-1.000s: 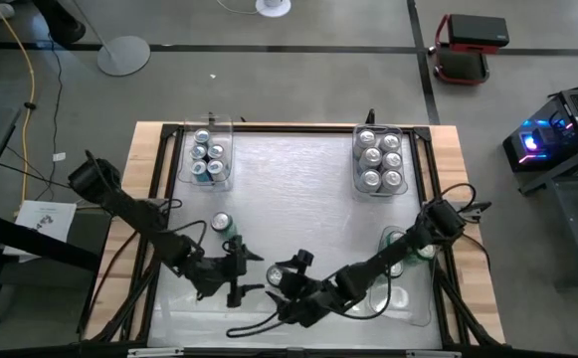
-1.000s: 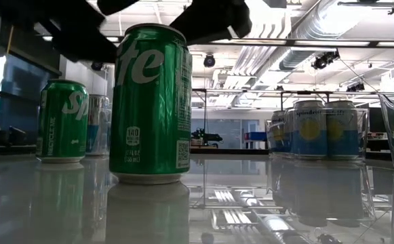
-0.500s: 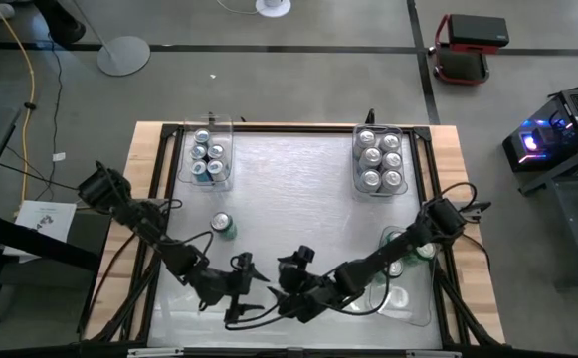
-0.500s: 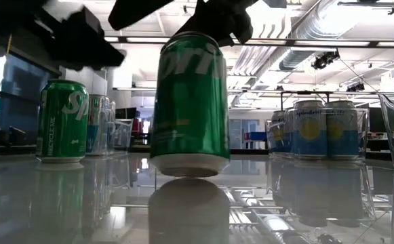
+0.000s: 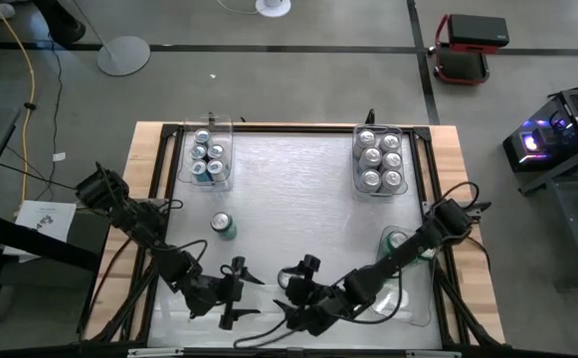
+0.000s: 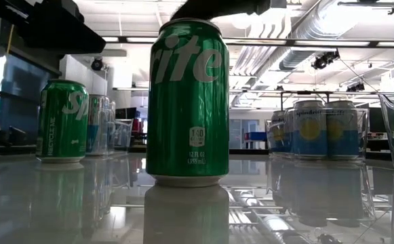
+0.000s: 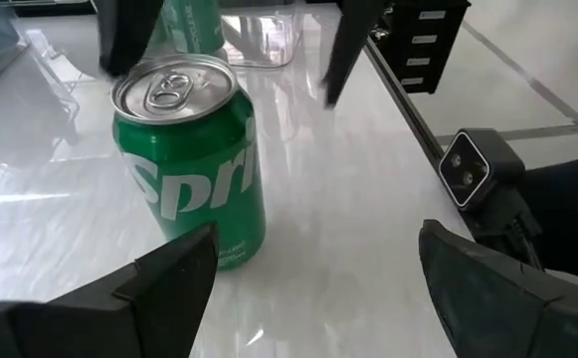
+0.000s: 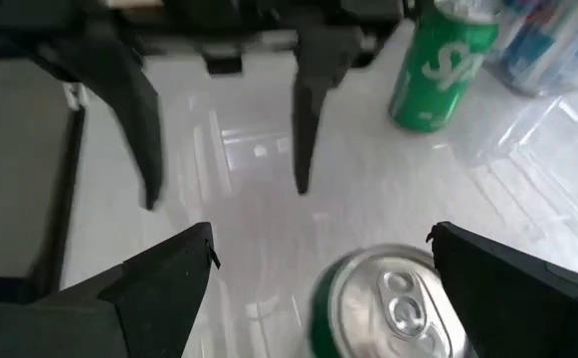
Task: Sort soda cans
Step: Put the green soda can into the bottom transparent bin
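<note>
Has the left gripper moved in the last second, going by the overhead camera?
Yes. The left gripper, open, has drawn back toward the table's near edge, farther from the lone upright green soda can, which has stayed put.

Front soda can [image 6: 187,102]: green, white lettering, silver top. Far cans [image 6: 317,129]: blue, yellow circle. Table [image 5: 289,199]: glossy white.

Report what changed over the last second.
The near green can slid rightward in the low view, tipping or lifting midway, and now stands upright. The left tool drew back toward the near edge; the right tool hovers over the can; both open. The other green can and the binned cans stayed put.
</note>
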Robot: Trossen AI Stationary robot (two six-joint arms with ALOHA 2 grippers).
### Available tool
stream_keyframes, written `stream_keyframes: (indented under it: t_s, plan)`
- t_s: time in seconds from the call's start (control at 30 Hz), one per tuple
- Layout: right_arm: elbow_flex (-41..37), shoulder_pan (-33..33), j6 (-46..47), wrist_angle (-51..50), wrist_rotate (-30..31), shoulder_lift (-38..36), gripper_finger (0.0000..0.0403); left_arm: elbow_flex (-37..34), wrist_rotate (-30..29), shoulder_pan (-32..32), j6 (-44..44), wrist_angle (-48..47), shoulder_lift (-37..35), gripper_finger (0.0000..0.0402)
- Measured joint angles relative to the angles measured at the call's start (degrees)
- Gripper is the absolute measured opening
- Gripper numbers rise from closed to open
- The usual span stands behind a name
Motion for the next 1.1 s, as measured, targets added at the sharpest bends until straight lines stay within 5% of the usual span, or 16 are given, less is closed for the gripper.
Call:
stream_keyframes:
  t_s: [0.4, 0.77, 0.97, 1.1]
  plan:
    - [11.5, 2.5, 13.0, -28.7, 1.5, -0.3, 0.0365, 0.0, 0.2, 5.3, 3.4, 5.9, 5.1, 0.0323]
    - [5.2, -0.9, 14.8, -22.8, -0.2, -0.2, 0.0365, 0.6, 1.9, 6.6, 1.5, 14.5, 12.6, 0.0323]
    - [4.8, -3.2, 13.5, -20.0, -9.9, -0.2, 0.0365, 2.6, 0.9, 5.1, 2.0, 14.9, 12.8, 0.0323]
    - [4.8, -3.5, 13.3, -20.3, -11.2, -0.1, 0.0365, 3.4, 0.5, 4.8, 3.5, 14.8, 12.7, 0.0323]
